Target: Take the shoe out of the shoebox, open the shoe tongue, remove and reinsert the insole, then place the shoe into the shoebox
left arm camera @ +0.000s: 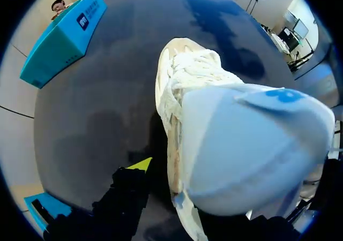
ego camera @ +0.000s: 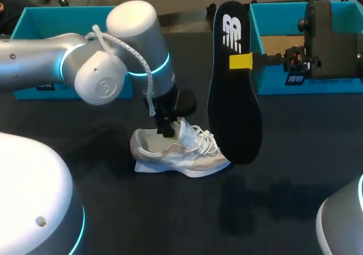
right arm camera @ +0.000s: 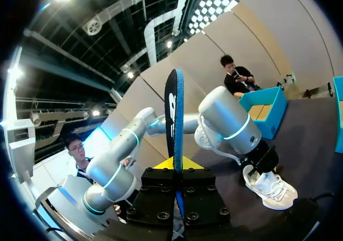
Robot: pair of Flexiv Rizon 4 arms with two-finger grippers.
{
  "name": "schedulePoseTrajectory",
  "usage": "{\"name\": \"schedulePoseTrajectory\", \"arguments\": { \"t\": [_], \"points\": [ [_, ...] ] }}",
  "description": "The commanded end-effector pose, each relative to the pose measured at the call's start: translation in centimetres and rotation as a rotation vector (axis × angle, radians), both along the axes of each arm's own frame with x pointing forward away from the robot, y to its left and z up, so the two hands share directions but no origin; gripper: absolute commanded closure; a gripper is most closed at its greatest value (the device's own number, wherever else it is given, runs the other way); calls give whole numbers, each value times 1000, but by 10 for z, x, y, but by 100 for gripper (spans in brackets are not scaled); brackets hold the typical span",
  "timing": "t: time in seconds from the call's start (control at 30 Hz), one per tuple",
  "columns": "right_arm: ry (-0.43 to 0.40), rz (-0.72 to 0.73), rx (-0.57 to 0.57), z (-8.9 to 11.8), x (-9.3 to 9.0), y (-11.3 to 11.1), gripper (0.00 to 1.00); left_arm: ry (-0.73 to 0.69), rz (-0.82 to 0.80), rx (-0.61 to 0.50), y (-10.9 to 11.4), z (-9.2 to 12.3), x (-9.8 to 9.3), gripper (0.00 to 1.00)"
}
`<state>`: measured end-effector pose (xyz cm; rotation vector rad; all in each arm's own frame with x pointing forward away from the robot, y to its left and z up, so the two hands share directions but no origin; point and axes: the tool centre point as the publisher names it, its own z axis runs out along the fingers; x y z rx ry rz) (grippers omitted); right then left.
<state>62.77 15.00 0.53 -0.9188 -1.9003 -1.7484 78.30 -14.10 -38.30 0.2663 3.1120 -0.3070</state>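
Observation:
The white shoe (ego camera: 180, 151) stands on its sole on the dark table (ego camera: 113, 209), toe to the right. My left gripper (ego camera: 169, 126) stands over its opening. In the left wrist view the raised pale tongue (left arm camera: 252, 150) fills the space ahead of the left gripper (left arm camera: 172, 194). One yellow fingertip (left arm camera: 140, 164) stands outside the shoe's (left arm camera: 185, 75) side wall with a gap to it; the other fingertip is hidden behind the tongue. My right gripper (ego camera: 241, 61) is shut on the black insole (ego camera: 233, 96), which hangs upright above the toe. The insole (right arm camera: 174, 107) is edge-on in my right gripper (right arm camera: 174, 165).
A teal shoebox (ego camera: 278, 68) stands at the back right, behind my right arm. Another teal box piece (ego camera: 34, 37) sits at the back left, behind my left arm. It shows beyond the shoe (right arm camera: 270, 187) as the teal box (right arm camera: 265, 110) in the right wrist view.

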Motion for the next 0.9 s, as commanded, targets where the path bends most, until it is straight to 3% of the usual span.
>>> {"name": "schedulePoseTrajectory", "arguments": {
  "t": [0.03,0.07,0.1,0.3,0.57,0.73,0.9],
  "points": [
    [1,-2,0,-1,0,2,100,11,-3,-10,0,-5,1,82],
    [1,-2,0,-1,0,2,100,18,-3,-16,0,-5,-1,95],
    [1,-2,0,-1,0,2,100,22,-2,-20,1,-5,-1,100],
    [1,-2,0,-1,0,2,100,70,-66,-65,2,-3,-5,100],
    [1,-2,0,-1,0,2,100,211,-402,-92,-7,17,-6,100],
    [1,-2,0,-1,0,2,100,193,-502,-60,-12,30,-5,100],
    [1,-2,0,-1,0,2,100,91,-685,-50,-13,47,-19,100]
  ]
}}
